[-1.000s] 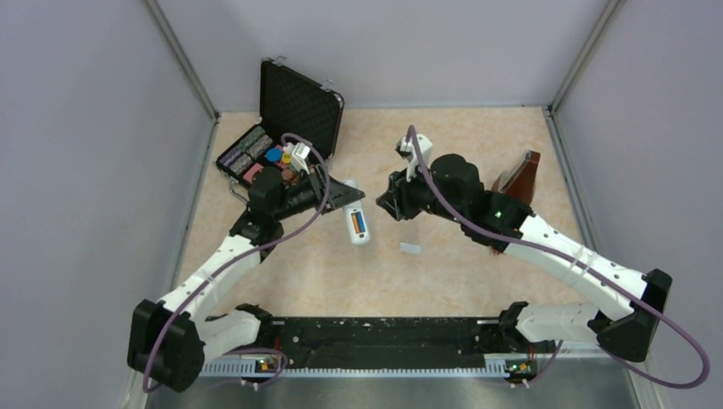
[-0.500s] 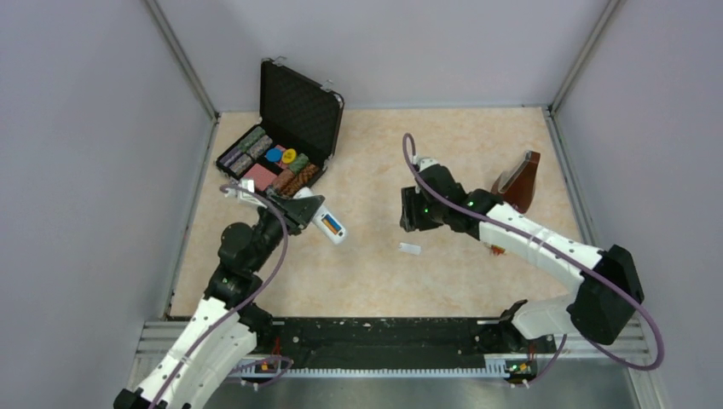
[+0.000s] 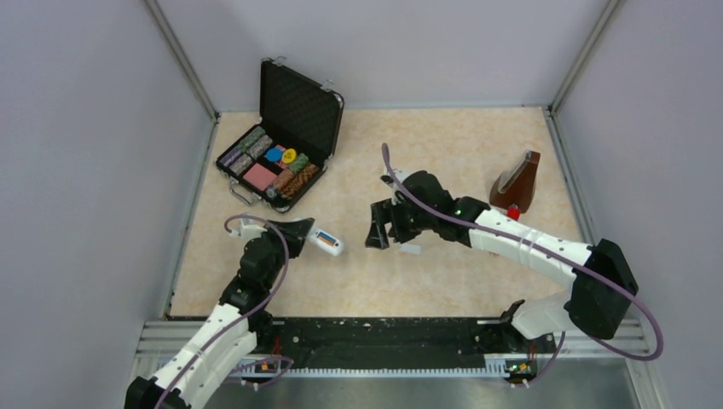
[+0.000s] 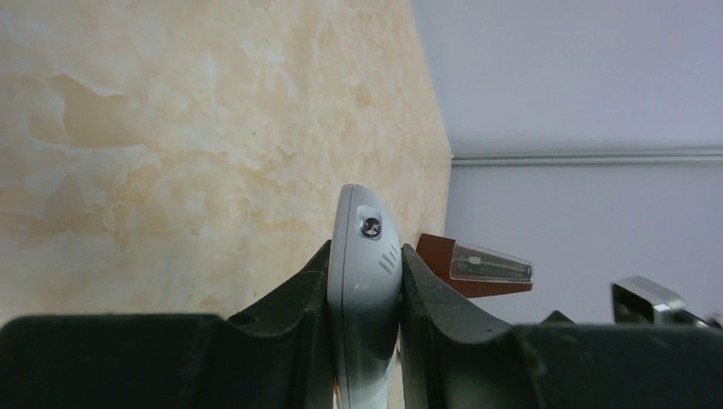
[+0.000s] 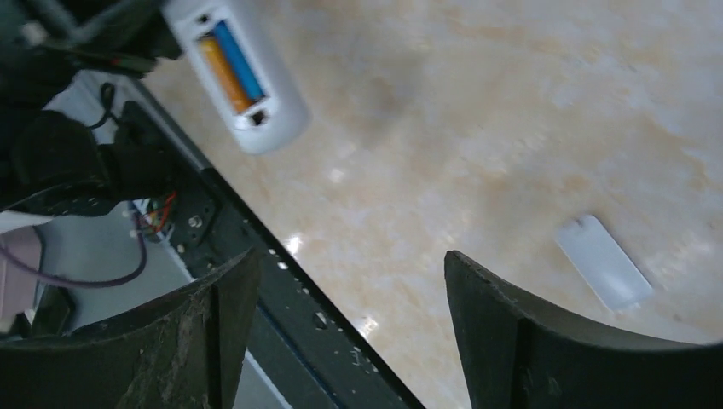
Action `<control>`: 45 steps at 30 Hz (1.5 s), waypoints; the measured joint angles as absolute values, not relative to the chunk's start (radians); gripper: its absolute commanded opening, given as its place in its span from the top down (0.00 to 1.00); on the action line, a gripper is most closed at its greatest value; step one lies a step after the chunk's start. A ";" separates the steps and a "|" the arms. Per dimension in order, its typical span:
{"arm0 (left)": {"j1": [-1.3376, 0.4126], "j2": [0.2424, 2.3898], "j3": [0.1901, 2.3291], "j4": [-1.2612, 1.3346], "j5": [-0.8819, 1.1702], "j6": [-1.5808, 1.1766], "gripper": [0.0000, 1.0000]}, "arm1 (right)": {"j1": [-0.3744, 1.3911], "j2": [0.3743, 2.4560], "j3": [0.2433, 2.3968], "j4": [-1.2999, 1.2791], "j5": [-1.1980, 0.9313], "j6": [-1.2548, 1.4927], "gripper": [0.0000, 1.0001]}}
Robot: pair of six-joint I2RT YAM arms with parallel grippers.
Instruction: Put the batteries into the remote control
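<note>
My left gripper point(image 3: 300, 232) is shut on the white-grey remote control point(image 3: 327, 243) and holds it at the left middle of the table. In the left wrist view the remote point(image 4: 365, 281) stands on edge between the two jaws. The orange-brown and blue batteries point(image 5: 228, 66) lie side by side in the remote's slot point(image 5: 243, 77), seen in the right wrist view. My right gripper point(image 3: 376, 232) is open and empty, to the right of the remote. The small white cover piece point(image 5: 604, 261) lies flat on the table by the right gripper point(image 5: 349, 281).
An open black case point(image 3: 281, 145) with coloured chips stands at the back left. A brown metronome point(image 3: 517, 183) stands at the right and shows in the left wrist view point(image 4: 473, 268). The black base rail point(image 3: 384, 332) runs along the near edge.
My left arm has drawn the remote back towards the near left. My right gripper has moved nearer, over the cover piece, towards the remote.
</note>
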State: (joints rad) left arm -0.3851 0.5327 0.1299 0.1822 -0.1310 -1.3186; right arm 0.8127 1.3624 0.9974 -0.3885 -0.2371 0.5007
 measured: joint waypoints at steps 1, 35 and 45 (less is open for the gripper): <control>-0.385 0.537 0.131 0.181 -0.134 -1.325 1.00 | 0.841 1.365 1.014 -0.381 -0.247 0.485 0.20; -0.385 0.618 0.249 0.062 0.019 -1.333 0.15 | 1.013 1.744 1.268 -0.224 -0.327 0.141 0.76; -0.385 0.617 0.404 -0.232 -0.057 -1.212 0.01 | 1.013 1.731 1.155 -0.226 -0.270 0.052 0.78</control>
